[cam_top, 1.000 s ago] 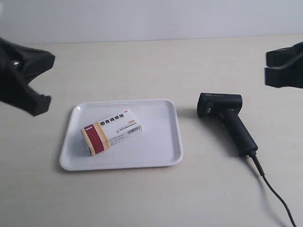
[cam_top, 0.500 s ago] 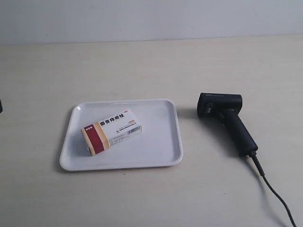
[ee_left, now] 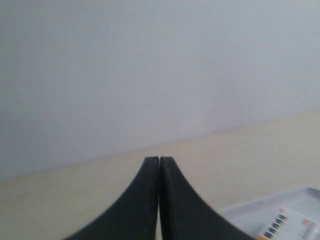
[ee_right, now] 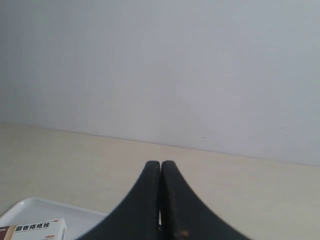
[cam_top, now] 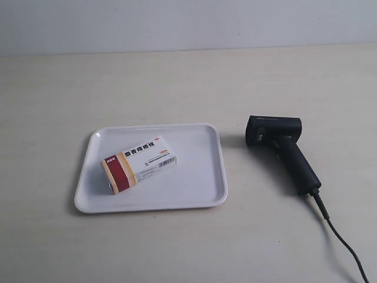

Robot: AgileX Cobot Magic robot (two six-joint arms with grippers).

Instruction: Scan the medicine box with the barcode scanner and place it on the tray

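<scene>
The medicine box, white with a dark red band and a barcode, lies flat on the white tray at the exterior view's left of centre. To the tray's right, the black barcode scanner lies on the table with its cable trailing toward the front. Neither arm shows in the exterior view. My left gripper is shut on nothing, held off the table; a corner of the box and tray shows beyond it. My right gripper is also shut and empty, with the box and tray low in its view.
A pale beige table carries everything, and a plain light wall stands behind it. Nothing else lies on the table in these views.
Both arms, seen nearly shut at the exterior view's left and right edges a second ago, have withdrawn out of that view. Box, tray and scanner have not moved.
</scene>
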